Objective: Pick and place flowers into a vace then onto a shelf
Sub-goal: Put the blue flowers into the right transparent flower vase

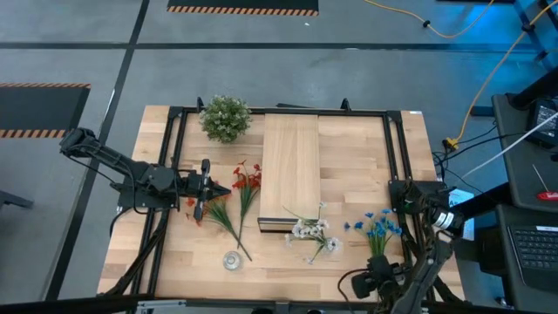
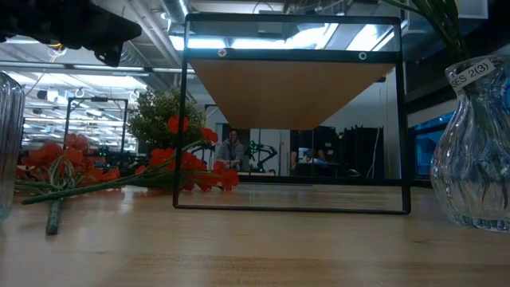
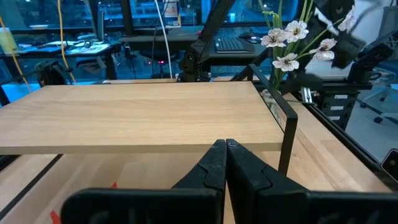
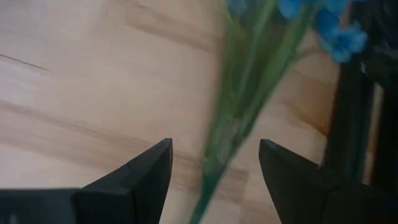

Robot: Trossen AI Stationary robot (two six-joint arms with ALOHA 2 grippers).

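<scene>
The red-orange flowers (image 1: 244, 181) lie flat on the table left of the shelf (image 1: 289, 170), a long pale board on black metal legs. My left gripper (image 1: 225, 186) hovers shut above them, pointing at the shelf (image 3: 143, 118). The white flowers (image 1: 314, 232) stand in a clear vase (image 2: 476, 155) by the shelf's near end. The blue flowers (image 1: 379, 227) lie on the table at the right. My right gripper (image 4: 214, 146) is open, its fingers on either side of the blue stem (image 4: 224, 134), above the table. A second clear vase (image 1: 231, 260) stands empty near the front edge.
A round bushy green-white plant (image 1: 225, 118) sits at the table's far left. A black metal frame (image 1: 392, 139) runs around the tabletop. Bare wood lies between the shelf and the right frame rail.
</scene>
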